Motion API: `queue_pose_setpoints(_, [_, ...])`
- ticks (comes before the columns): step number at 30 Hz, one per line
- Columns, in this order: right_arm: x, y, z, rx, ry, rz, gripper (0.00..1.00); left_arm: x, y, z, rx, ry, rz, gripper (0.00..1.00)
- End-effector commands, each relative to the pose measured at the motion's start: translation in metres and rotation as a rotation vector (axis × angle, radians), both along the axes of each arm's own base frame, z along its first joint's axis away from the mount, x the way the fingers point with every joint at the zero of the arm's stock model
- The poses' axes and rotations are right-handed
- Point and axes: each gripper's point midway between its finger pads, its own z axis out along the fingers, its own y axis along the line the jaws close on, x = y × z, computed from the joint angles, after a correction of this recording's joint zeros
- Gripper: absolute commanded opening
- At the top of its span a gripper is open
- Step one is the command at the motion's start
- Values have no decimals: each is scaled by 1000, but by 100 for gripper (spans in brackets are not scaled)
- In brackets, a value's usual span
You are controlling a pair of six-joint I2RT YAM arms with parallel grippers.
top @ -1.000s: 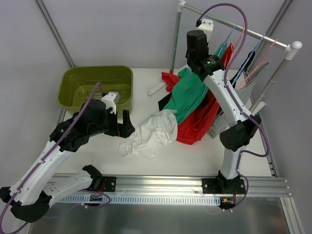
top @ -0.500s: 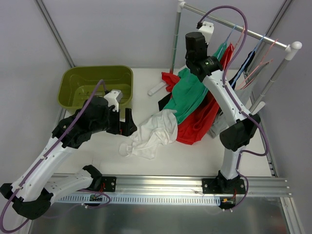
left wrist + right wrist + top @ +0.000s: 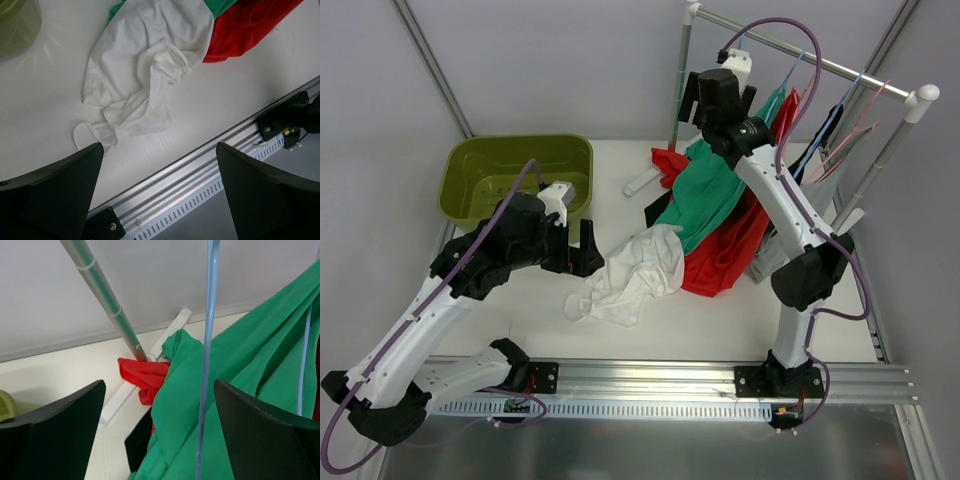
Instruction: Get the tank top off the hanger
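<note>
— Twice checking fingers: finding the left end effector (image 3: 586,248) spread wide and holding nothing, hovering beside the crumpled white cloth garment (image 3: 145,65) on the white tabletop (image 3: 616,165); finding the right end effector (image 3: 159,395) equally open and empty, up beside the thin light-blue wire hanger (image 3: 206,365).

— Locating the soft green fabric tank top (image 3: 240,405)?

— Seemingly hanging on another hanger under the grey metal rail (image 3: 800,52), draping down over a red garment (image 3: 720,265) towards the tabletop.

— Judging the handling?

— Expecting light, limp, stretchy cloth, likely snagging at the straps. Probably calling for pinching a strap close to the hanger's shoulder and sliding it off sideways, not tugging the hem.
</note>
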Motion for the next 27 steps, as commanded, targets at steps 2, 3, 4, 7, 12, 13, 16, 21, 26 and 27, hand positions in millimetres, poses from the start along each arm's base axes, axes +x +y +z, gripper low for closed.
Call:
queue_pose_setpoints(2, [-38,-1,49,90,-71,86,99,6,-10,1,7,12,-32,99])
queue_pose_setpoints(3, [-46,-2,51,105,-71,95,100,8,-11,-3,23,14,-41,99])
queue_pose_setpoints(4, [-53,-3,36,101,-35,105,99,15,-14,-10,43,25,-40,99])
queue_pose_setpoints(7, [-85,-5,34,137,-12,173,99,26,-25,-28,83,52,-71,99])
queue_pose_setpoints(12, [-150,-18,44,177,1,289,99,49,-63,-58,112,89,-134,99])
queue_pose_setpoints(13, [-159,-23,45,177,-6,290,99,53,-69,-65,117,98,-142,99])
queue_pose_setpoints(16, [-195,-33,48,200,-33,342,99,67,-97,-94,114,157,-153,99])
queue_pose_setpoints(21, [-235,-47,55,177,-75,414,99,85,-125,-142,165,225,-104,99])
queue_pose_setpoints(26, [-262,-58,76,189,-125,436,100,92,-128,-193,312,255,-40,98])
queue_pose_setpoints(27, [-270,-65,82,197,-153,425,99,89,-127,-200,328,269,-31,96])
